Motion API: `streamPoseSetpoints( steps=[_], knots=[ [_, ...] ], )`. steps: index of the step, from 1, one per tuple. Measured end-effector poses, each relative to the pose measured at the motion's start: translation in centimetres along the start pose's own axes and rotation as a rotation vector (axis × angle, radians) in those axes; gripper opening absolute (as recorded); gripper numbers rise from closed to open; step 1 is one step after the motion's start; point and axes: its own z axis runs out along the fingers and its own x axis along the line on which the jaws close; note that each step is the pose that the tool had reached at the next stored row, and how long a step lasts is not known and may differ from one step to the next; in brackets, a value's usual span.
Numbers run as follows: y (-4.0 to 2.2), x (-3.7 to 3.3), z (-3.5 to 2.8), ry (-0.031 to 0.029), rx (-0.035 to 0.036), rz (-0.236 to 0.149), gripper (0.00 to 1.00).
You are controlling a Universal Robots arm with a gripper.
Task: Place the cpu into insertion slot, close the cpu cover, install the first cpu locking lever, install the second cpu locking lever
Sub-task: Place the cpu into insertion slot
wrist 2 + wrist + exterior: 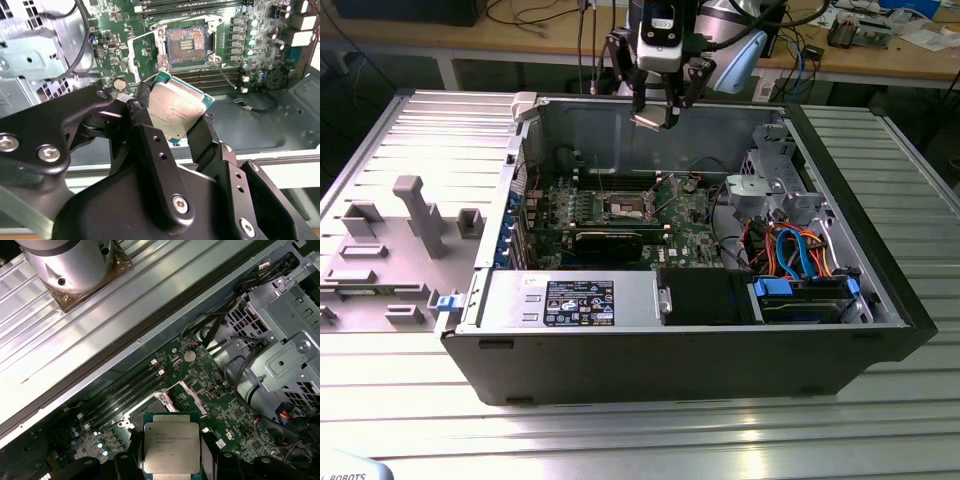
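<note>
- Tray [390,250]: grey, with moulded blocks, lies on the ribbed table [620,440] at the exterior view's left. It sits just beside the case [880,300], at its 9 o'clock.
- Case: black, side panel off, interior exposed. A labelled power supply [570,300] runs along the near wall, at 7 o'clock from the board [685,215].
- Board: green, flat on the case floor.
- Slot [628,207]: near the board's centre. In the second wrist view its dark centre [186,44] lies bare inside the shiny rim, with no chip in it.
- Pincer [657,108]: hangs over the case's far wall, at 12 o'clock from the slot and well apart from it.
- Pincer state: clenched on the cpu [651,119]. In both wrist views the black fingers [150,135] press two opposite edges of the chip.
- Cpu: off the board, touching only the fingers. Its silver top with a green border shows in the second wrist view [177,107] and in the first wrist view [171,447].
- Drive cage [770,185]: silver, at 3 o'clock from the slot.
- Cables [800,250]: blue and orange, at 4 o'clock from the slot, running down to the drives.
</note>
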Motion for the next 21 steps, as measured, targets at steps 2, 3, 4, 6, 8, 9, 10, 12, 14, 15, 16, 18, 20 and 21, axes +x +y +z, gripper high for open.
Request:
streamPoseSetpoints(
  steps=[2,3,4,6,8,9,10,12,14,15,16,18,20,21],
  knots=[
    [-0.07,0.10,0.00,-0.0005,0.0000,0.005,0.54],
    [-0.12,0.16,0.01,-0.0005,-0.0003,0.005,0.54],
    [-0.22,0.28,0.01,-0.0005,-0.0004,0.005,0.54],
    [-0.31,0.40,0.01,-0.0007,-0.0002,0.008,0.54],
    [-0.34,0.43,0.04,-0.0018,-0.0002,0.020,0.54],
    [-0.35,0.45,0.08,-0.0026,-0.0005,0.029,0.54],
    [-0.36,0.46,0.09,-0.0032,-0.0007,0.036,0.54],
    [-0.39,0.48,0.12,-0.0047,-0.0010,0.052,0.54],
    [-0.39,0.49,0.14,-0.0059,-0.0013,0.066,0.54],
    [-0.40,0.49,0.16,-0.0070,-0.0015,0.078,0.54],
    [-0.40,0.49,0.17,-0.0076,-0.0017,0.086,0.54],
    [-0.41,0.49,0.18,-0.0087,-0.0019,0.098,0.54],
    [-0.40,0.49,0.20,-0.0096,-0.0021,0.106,0.54],
    [-0.41,0.49,0.20,-0.0098,-0.0021,0.108,0.54]
  ],
)
